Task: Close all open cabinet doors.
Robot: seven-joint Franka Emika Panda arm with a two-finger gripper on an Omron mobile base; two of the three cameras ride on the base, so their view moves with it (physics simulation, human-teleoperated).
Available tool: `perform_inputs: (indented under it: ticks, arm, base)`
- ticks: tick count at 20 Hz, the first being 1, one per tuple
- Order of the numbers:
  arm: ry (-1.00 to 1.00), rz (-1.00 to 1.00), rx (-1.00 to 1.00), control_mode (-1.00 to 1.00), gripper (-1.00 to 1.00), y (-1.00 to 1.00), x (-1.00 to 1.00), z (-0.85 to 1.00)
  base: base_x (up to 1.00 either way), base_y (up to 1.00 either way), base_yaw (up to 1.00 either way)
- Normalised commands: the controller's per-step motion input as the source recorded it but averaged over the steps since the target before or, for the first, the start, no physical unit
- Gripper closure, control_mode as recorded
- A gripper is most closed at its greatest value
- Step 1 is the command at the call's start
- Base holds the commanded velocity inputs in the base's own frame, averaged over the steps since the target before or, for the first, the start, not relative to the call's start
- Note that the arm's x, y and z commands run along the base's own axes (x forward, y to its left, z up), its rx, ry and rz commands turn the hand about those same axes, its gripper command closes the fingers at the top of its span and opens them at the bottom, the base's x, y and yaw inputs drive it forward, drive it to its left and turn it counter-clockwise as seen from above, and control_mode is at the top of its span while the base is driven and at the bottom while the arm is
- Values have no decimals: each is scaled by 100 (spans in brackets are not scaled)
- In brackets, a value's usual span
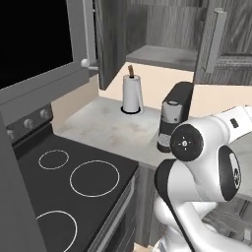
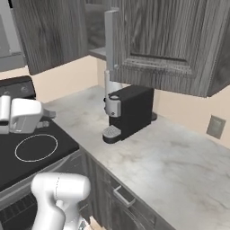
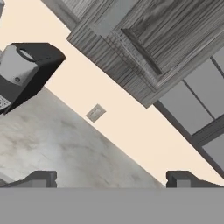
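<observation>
Two dark grey wood-grain cabinet doors of the upper cabinet stand open. The left door (image 1: 110, 42) (image 2: 49, 33) swings out toward the stove side. The right door (image 1: 227, 39) (image 2: 166, 45) (image 3: 148, 43) juts out over the counter, its long grey bar handle (image 1: 215, 42) (image 2: 109, 38) on its free edge. Between them shows the cabinet's inner shelf (image 1: 162, 55). My gripper (image 2: 46, 117) (image 3: 111, 178) hovers above the stove's edge, well below and left of the right door. Its fingertips (image 3: 41, 178) are wide apart, open, with nothing between them.
A black coffee machine (image 1: 174, 115) (image 2: 128, 112) (image 3: 26, 70) stands on the marble counter (image 2: 170, 152) under the right door. A paper towel roll (image 1: 132, 93) stands behind it. The stove (image 1: 74, 182), microwave (image 1: 34, 39), wall outlet (image 2: 216, 126) (image 3: 95, 113) and a drawer front (image 2: 123, 195) are nearby.
</observation>
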Motion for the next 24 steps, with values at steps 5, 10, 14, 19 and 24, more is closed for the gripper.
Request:
perform_inputs:
  ticks: [5,10,14,19,24]
  arm:
    - [0,0,0,100,-100,0,0,0]
    - [0,0,0,100,-100,0,0,0]
    - [0,0,0,100,-100,0,0,0]
    - [0,0,0,100,-100,0,0,0]
    - [0,0,0,100,-100,0,0,0]
  base:
    - [50,20,-24]
    - [45,33,-24]
    - [51,5,-15]
    - [42,-3,-10]
    - [37,7,-10]
